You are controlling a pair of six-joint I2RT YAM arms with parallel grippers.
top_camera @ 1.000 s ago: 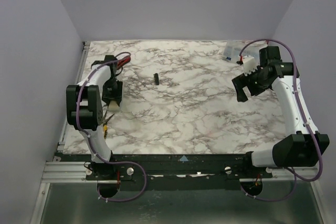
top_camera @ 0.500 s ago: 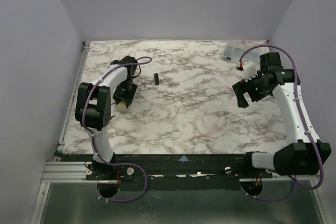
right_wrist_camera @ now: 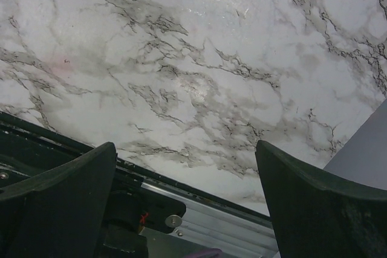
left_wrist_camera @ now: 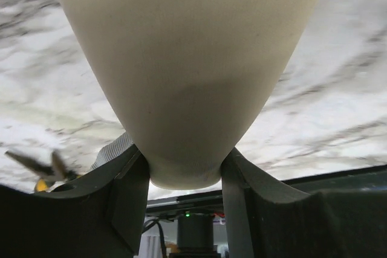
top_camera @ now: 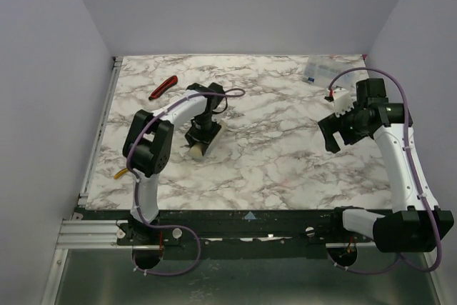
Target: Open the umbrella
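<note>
From above, the left arm bends forward over the left-middle of the table (top_camera: 285, 169). Its gripper (top_camera: 202, 136) points down, clamped across the umbrella (top_camera: 195, 151), a short pale roll; whether the roll touches the marble is unclear. The right arm is raised at the right side, its gripper (top_camera: 330, 132) spread wide and empty. The pliers (top_camera: 121, 173) are mostly hidden behind the left arm.

At the left wrist, the umbrella (left_wrist_camera: 187, 77) fills the frame, cut off at the top, its narrow end pinched between both fingers (left_wrist_camera: 130, 191).

At the right wrist, the fingers (right_wrist_camera: 60, 197) stand far apart over marble.

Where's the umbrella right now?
The umbrella is left of centre in the top view, clamped in the left gripper, nearer and right of the red-handled cutter.
</note>
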